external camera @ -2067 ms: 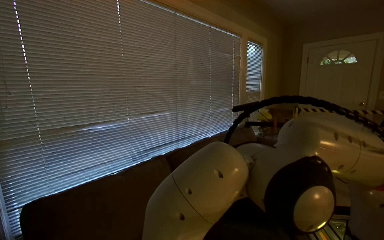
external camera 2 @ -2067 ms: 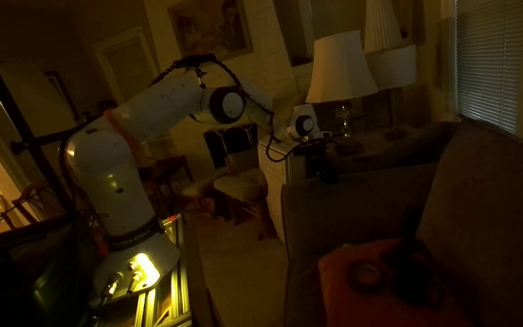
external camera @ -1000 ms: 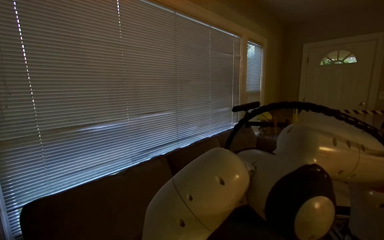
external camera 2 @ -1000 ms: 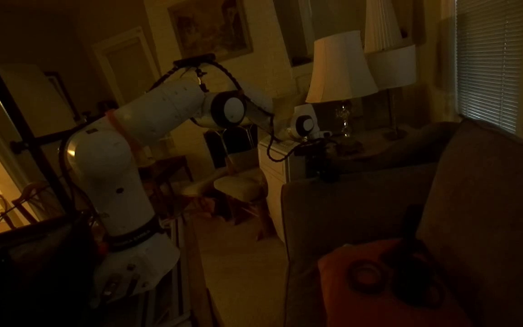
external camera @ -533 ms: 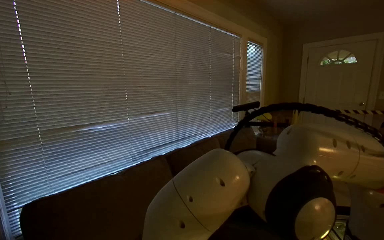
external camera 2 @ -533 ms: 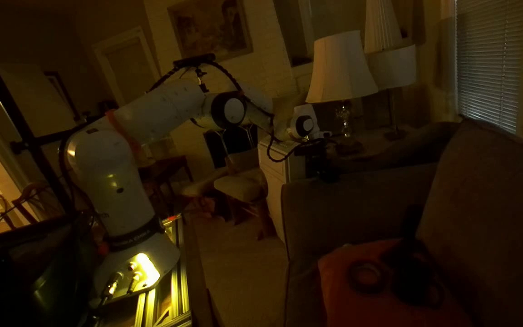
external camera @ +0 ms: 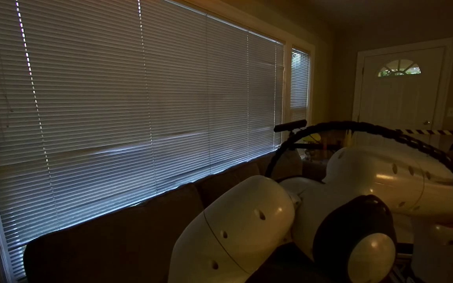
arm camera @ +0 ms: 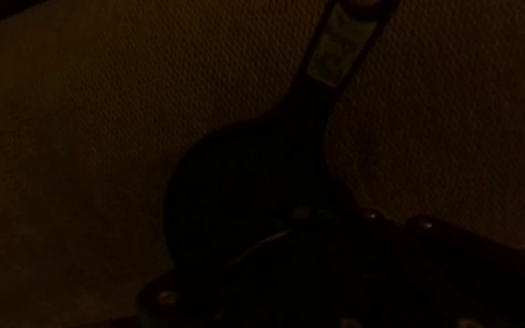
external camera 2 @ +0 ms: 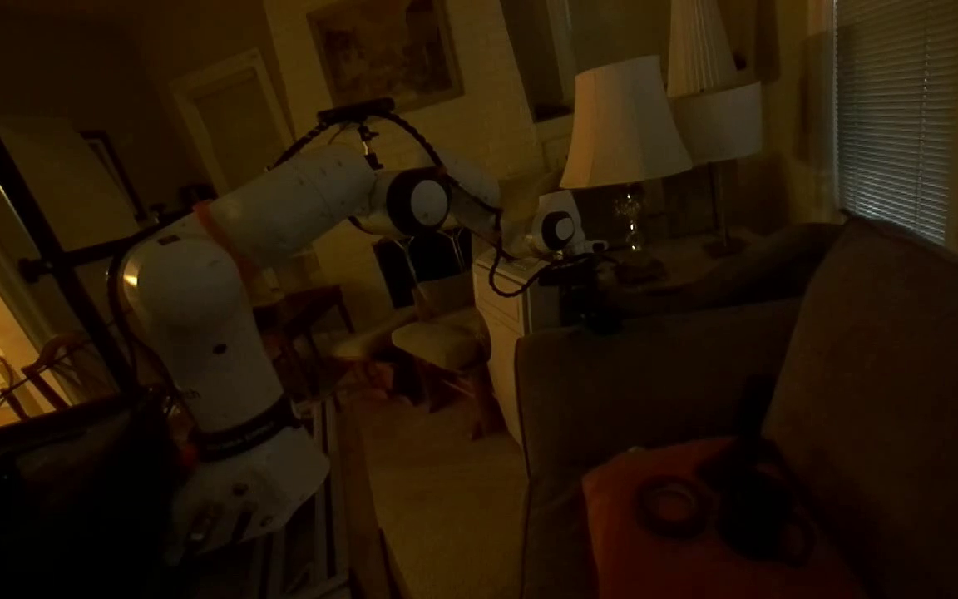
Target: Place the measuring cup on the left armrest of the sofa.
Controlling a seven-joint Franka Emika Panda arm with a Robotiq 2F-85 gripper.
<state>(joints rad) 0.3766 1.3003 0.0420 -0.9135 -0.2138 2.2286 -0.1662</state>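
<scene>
In an exterior view: black, jointed robot claw (external camera 2: pixel 599 319) at the end of the white, rounded, segmented arm (external camera 2: pixel 288 204). It points down at the top of the padded, brown fabric armrest (external camera 2: pixel 654 383) of the long, dark brown upholstered sofa (external camera 2: pixel 895 374); contact with the armrest cannot be judged. Too dark there to separate cup from claw.

Wrist view, very dim: black measuring cup with round bowl and straight handle (arm camera: pixel 249 177), seen against coarse-woven brown upholstery (arm camera: pixel 84 136). Bowl lies directly at the claw, which enters from the bottom and covers the bowl's lower right part. Handle extends away from the claw, up and to the right; pale greenish rectangular label (arm camera: pixel 342 48) on it, end cropped by the frame edge.

Claw state: cannot tell whether clenched on the cup or released; claw and bowl merge into one black shape. Cup resting on the upholstery or just above it: also undetermined.

Orange cushion (external camera 2: pixel 670 566) on the sofa seat, well apart from the claw.
</scene>
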